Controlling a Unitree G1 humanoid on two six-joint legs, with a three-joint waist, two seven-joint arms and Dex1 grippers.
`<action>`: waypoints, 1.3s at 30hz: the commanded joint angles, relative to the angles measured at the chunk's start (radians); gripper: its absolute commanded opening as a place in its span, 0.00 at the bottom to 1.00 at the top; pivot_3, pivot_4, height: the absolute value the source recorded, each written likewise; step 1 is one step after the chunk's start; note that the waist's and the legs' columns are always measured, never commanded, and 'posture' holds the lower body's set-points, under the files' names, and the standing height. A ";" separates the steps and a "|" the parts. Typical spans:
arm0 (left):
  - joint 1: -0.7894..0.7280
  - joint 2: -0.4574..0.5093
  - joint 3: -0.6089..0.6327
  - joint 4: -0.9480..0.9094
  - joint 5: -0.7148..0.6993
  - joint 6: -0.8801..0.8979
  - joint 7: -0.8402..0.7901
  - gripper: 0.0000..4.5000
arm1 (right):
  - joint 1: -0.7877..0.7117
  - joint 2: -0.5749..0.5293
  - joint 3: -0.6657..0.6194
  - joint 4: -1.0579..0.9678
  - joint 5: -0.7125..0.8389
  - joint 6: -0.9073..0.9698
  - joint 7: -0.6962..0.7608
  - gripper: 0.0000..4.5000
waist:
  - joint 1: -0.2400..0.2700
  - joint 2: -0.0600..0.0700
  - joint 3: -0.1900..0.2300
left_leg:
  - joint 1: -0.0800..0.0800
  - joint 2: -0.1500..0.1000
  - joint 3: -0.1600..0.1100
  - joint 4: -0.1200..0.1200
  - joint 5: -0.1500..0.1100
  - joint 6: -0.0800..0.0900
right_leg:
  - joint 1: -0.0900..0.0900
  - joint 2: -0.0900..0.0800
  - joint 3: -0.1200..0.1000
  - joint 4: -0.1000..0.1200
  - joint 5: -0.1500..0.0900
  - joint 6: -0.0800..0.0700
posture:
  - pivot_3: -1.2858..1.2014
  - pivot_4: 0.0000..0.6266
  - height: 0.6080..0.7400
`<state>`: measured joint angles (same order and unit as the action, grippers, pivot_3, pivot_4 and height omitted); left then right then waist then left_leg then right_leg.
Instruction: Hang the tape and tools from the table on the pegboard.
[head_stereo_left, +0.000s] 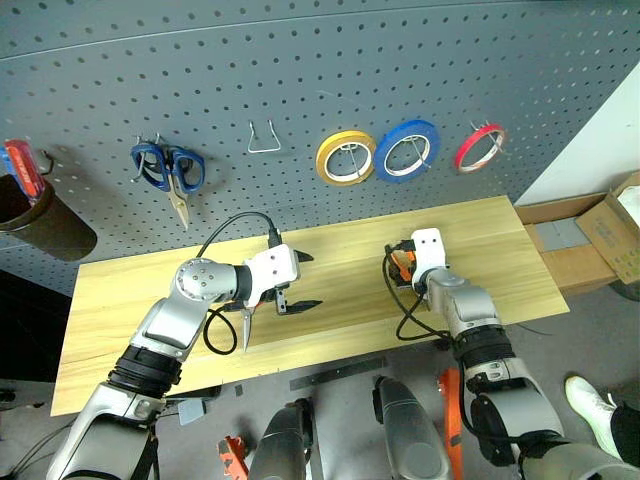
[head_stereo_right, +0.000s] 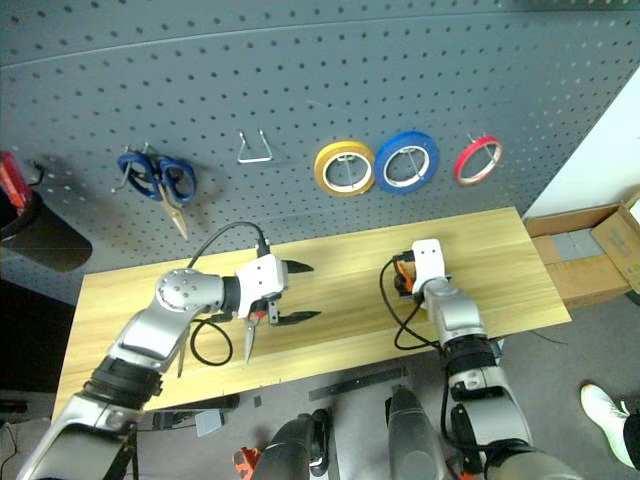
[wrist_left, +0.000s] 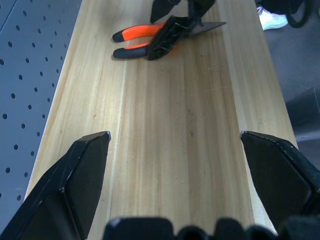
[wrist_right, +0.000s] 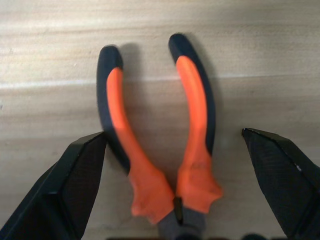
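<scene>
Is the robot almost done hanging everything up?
Partly. The red tape already hangs on the pegboard, beside the blue and yellow rolls. Right now the open right gripper sits over the pliers, which still lie on the table, not yet grabbed. The left gripper is open and empty. The pliers still need hanging.

Three tape rolls (head_stereo_left: 405, 150), two scissors (head_stereo_left: 170, 170), one pliers (wrist_right: 160, 135)

Both arms reach forward, left gripper (head_stereo_left: 297, 281) and right gripper (wrist_right: 175, 145) fingers spread wide.
</scene>
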<state>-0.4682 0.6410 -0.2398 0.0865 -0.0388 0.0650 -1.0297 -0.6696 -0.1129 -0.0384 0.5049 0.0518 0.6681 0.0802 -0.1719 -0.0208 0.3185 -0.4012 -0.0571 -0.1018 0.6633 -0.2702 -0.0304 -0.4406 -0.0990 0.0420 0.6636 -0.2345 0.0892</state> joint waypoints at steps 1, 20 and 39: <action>0.008 0.000 0.022 -0.038 -0.006 0.003 0.014 1.00 | -0.009 -0.001 -0.041 0.061 0.025 0.018 -0.004 0.91 | 0.000 -0.001 -0.001 | 0.000 0.000 0.000 0.000 0.000 0.000 | 0.000 0.000 0.000 0.000 0.000 0.000 | 0.43 0.47 1.00; 0.194 -0.008 0.233 -0.181 -0.187 0.177 0.101 1.00 | 0.183 0.082 0.047 -0.657 0.036 0.192 -0.047 0.60 | 0.001 -0.006 -0.006 | -0.001 0.000 0.000 0.000 0.000 0.000 | -0.003 0.000 0.001 0.001 0.000 0.000 | 0.45 0.46 1.00; 0.392 0.014 0.498 -0.308 -0.284 0.179 0.253 1.00 | 0.054 0.103 0.280 -1.116 0.072 0.249 0.057 0.60 | 0.054 -0.014 -0.018 | -0.001 0.001 -0.003 -0.001 0.000 -0.002 | -0.004 0.001 -0.001 0.000 0.002 -0.003 | 0.49 0.36 1.00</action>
<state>-0.0888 0.6494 0.2178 -0.1701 -0.3038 0.2518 -0.7925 -0.5906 -0.0213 0.2482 -0.6087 0.1059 0.9732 0.1190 -0.1179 -0.0347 0.3009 -0.4022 -0.0559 -0.1052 0.6613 -0.2692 -0.0332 -0.4455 -0.0976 0.0405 0.6633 -0.2327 0.0864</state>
